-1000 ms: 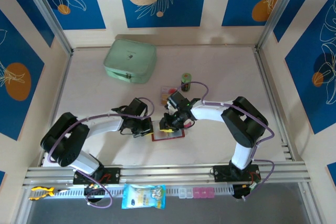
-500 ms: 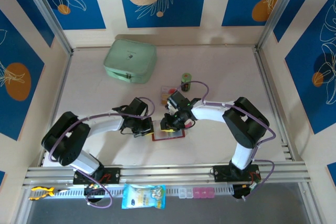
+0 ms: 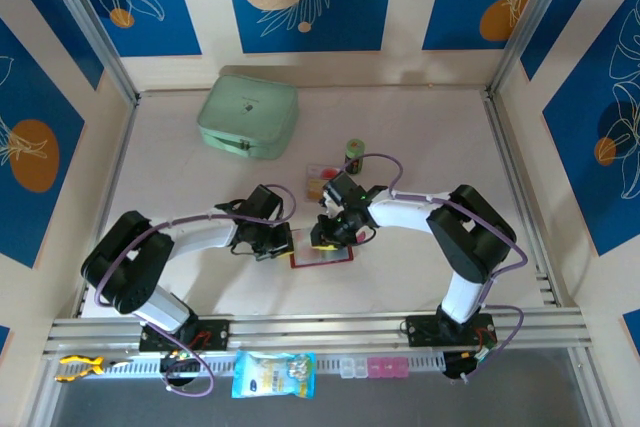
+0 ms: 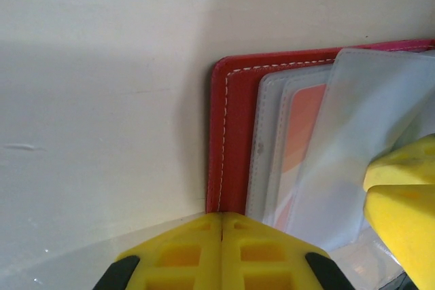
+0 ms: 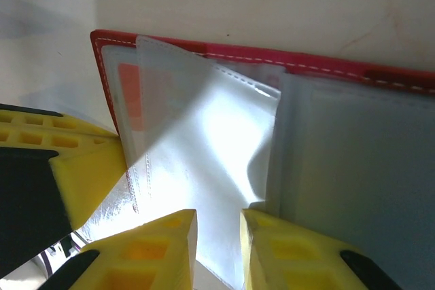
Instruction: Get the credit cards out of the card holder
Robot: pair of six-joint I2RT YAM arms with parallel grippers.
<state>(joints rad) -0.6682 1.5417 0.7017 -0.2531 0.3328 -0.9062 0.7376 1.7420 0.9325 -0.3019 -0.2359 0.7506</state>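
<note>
Its shut left tool (image 4: 221, 225) apparently pinning the flat dark-red card holder (image 4: 234, 140) to the white table (image 4: 102, 100), the robot's right tool (image 5: 219, 221) straddles a greyish clear plastic sleeve (image 5: 204, 134), jaws narrowly apart, gripping nothing yet.

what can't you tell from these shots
- Top view: holder insides, hidden under the left claw and right claw; cards by the can, too small to count.
- Left wrist view: orange card print, blurred by the cloudy sleeve.
- Right wrist view: whether the right claw pinches the sleeve; glare, and the bottom edge cuts its fingers off.
</note>
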